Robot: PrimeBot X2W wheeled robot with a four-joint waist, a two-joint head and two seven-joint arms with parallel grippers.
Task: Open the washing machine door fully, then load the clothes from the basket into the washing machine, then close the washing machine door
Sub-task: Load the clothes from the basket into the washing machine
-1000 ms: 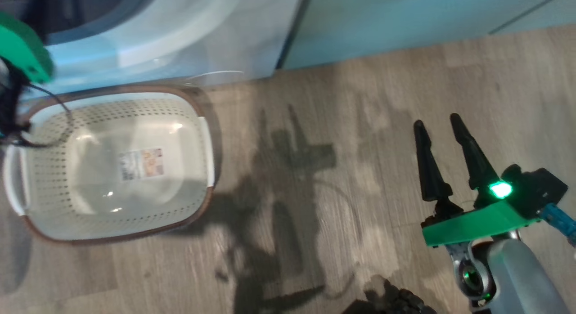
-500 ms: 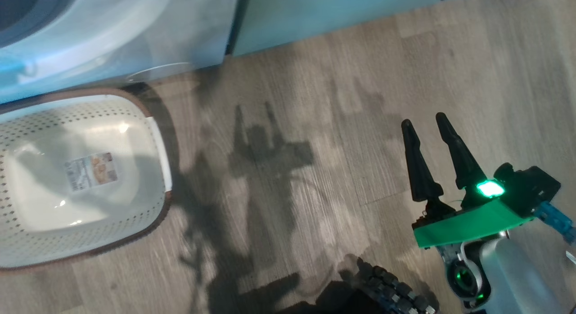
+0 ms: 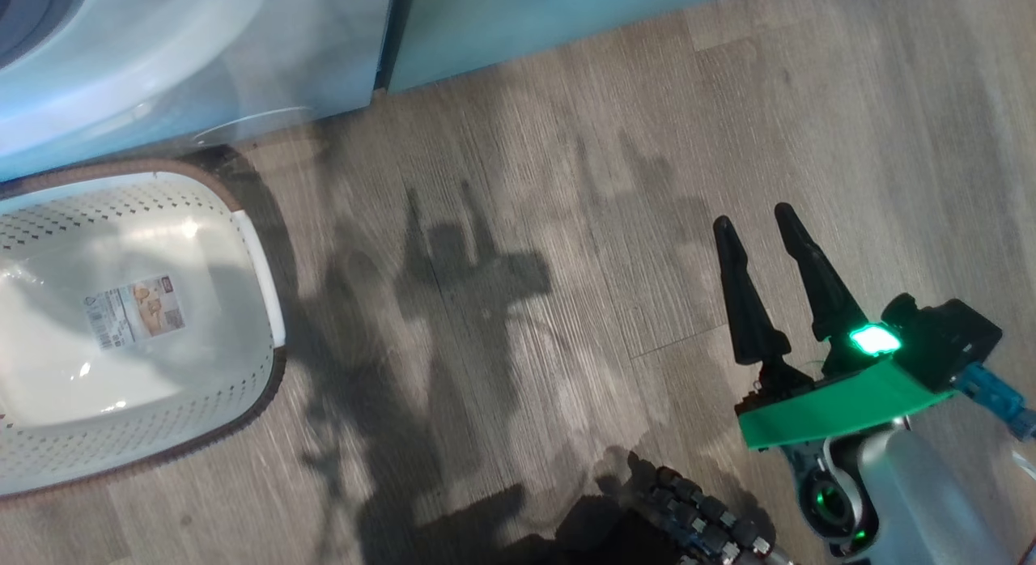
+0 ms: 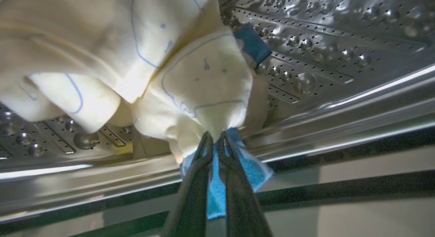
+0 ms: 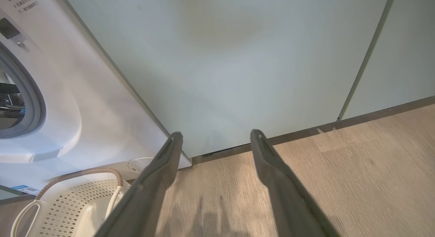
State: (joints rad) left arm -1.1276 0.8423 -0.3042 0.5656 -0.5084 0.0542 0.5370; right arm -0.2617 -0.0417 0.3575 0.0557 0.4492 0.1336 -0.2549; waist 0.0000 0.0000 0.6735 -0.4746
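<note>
The left fingers (image 4: 214, 139) pinch nearly together on the clothes (image 4: 204, 84) by their blue patch at the drum (image 4: 323, 53) lip, the bundle just beyond the tips. The right fingers (image 3: 753, 217) gape empty.

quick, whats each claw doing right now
left claw: closed, pinching the clothes
right claw: open, holding nothing
</note>
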